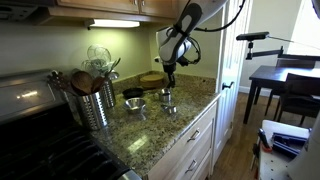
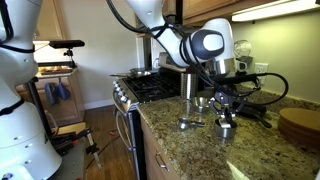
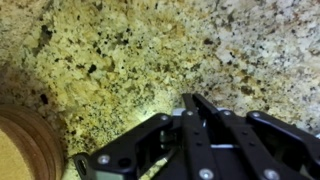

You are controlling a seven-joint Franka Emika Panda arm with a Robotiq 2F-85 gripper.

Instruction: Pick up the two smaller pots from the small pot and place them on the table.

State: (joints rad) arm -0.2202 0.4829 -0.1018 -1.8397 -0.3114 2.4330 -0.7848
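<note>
My gripper (image 2: 224, 110) hangs straight down over the granite countertop (image 2: 190, 150), close to the round wooden board. In the wrist view its fingers (image 3: 190, 105) are pressed together on the rim of a tiny steel pot (image 3: 150, 126), which is mostly hidden under them. That smaller pot (image 2: 225, 128) (image 1: 165, 96) is a little above the counter. The other smaller pot (image 2: 187, 122) (image 1: 169, 108) stands alone near the counter's front edge. The slightly larger small pot (image 2: 200, 100) (image 1: 135, 103) stands farther towards the stove.
A round wooden board (image 2: 300, 125) (image 3: 20, 145) lies right beside the gripper. A steel utensil holder (image 1: 93, 105) with wooden spoons stands by the stove (image 1: 40, 150). A dark round pan (image 1: 133, 92) sits behind the small pot. The counter edge drops to the drawers (image 1: 195, 140).
</note>
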